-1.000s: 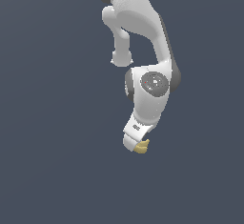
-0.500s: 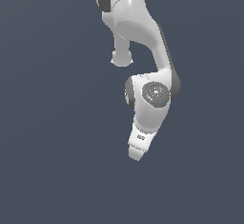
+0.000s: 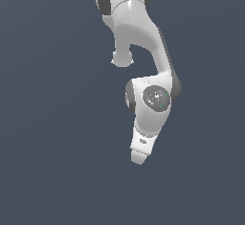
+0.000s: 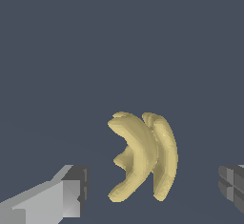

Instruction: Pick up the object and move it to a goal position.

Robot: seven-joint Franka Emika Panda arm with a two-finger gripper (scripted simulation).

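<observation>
Between the spread fingers of the gripper (image 4: pixel 152 189) sits the yellow banana bunch (image 4: pixel 143 156), untouched so far. From outside, the lowered arm (image 3: pixel 148 104) now hides it, so closing looks like the next step.

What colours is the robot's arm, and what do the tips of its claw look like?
The arm is smooth, rounded and white, with dark grey bands at its joints and a round grey disc on its side. In the wrist view, the claw has blocky grey fingers with darker grey ridged pads.
</observation>
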